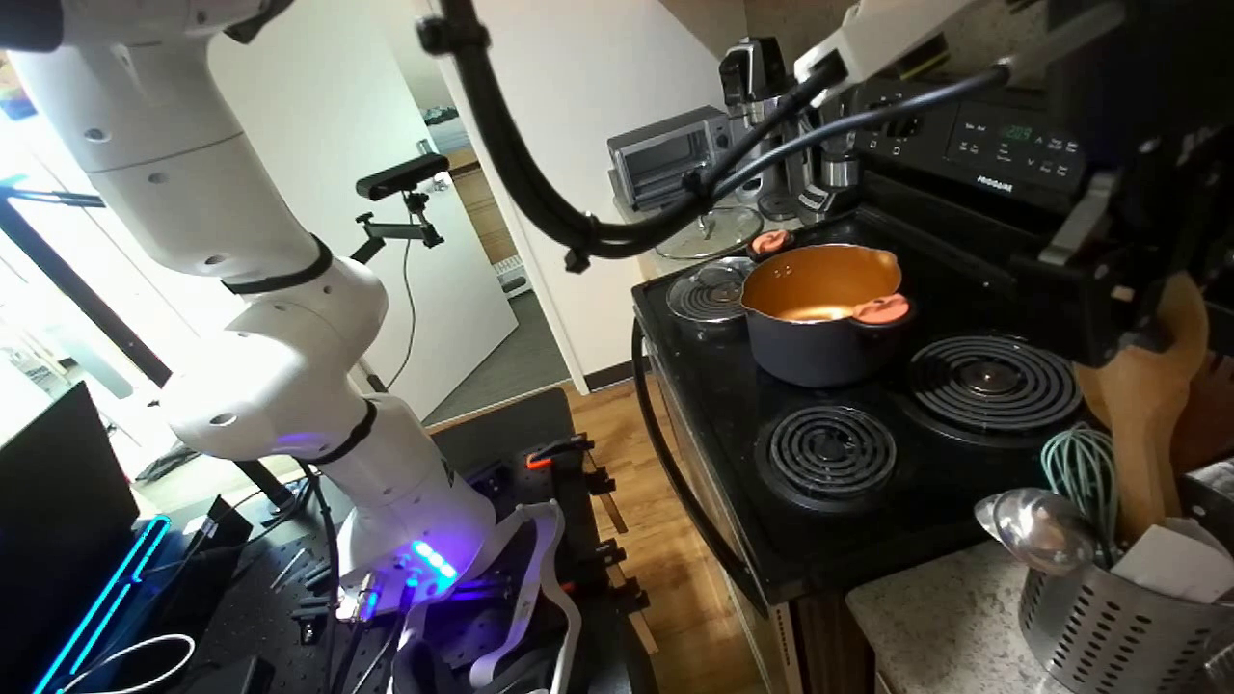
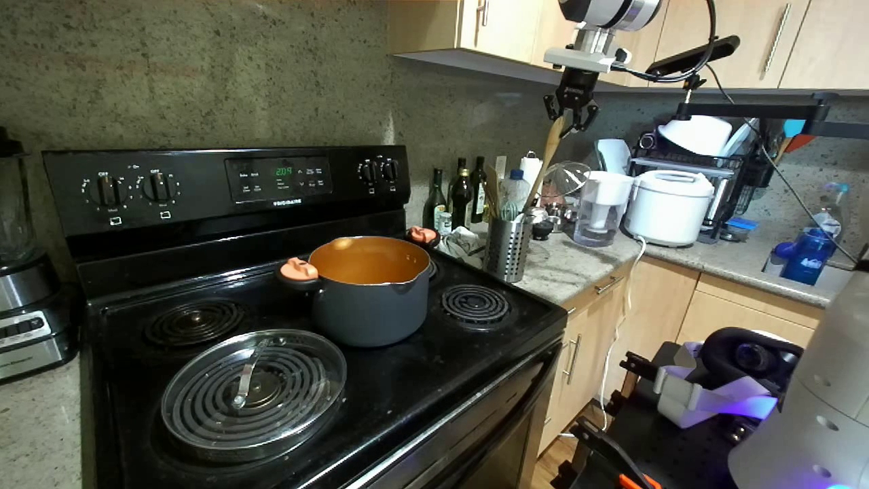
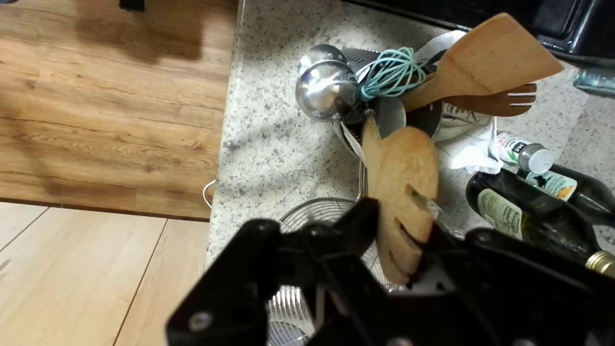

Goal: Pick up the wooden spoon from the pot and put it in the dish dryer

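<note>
The wooden spoon (image 2: 551, 144) is tan with a notched, rounded head; in the wrist view its head (image 3: 408, 158) fills the space between my fingers. My gripper (image 2: 567, 122) is shut on the head, seen also in the wrist view (image 3: 396, 230). The spoon tilts, handle down, over the slotted grey caddy (image 2: 508, 252), which is the dish dryer; it also shows in an exterior view (image 1: 1109, 622). The handle runs to the caddy's mouth; its lower end is hidden. The pot (image 2: 370, 309), orange inside, sits on the stove; no spoon shows in it (image 1: 819, 352).
The caddy holds a metal ladle (image 3: 326, 91), teal whisk (image 3: 394, 74) and broad wooden spatula (image 3: 495, 57). Dark bottles (image 2: 461, 197), a water pitcher (image 2: 601, 210), a wire strainer (image 3: 312, 211) and a white cooker (image 2: 669, 207) stand nearby. Cabinets (image 2: 502, 27) hang overhead.
</note>
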Robot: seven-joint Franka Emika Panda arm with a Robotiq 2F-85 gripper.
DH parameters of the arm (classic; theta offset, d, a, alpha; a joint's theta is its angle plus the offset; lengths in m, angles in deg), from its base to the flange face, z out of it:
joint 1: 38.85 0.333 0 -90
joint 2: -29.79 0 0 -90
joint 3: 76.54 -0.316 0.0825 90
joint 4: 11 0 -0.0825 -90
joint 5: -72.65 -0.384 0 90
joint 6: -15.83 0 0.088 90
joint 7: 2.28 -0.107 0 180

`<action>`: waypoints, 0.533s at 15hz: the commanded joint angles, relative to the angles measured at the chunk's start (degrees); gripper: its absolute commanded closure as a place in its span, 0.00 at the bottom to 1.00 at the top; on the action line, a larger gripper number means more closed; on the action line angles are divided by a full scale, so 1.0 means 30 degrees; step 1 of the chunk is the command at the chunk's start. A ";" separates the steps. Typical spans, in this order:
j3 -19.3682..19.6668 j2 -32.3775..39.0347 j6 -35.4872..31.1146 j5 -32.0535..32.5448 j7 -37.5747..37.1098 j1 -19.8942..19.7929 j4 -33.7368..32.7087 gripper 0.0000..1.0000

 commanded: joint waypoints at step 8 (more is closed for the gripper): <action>-0.0045 0.1072 0.0844 -0.0293 -0.1370 0.0531 -0.1419 0.97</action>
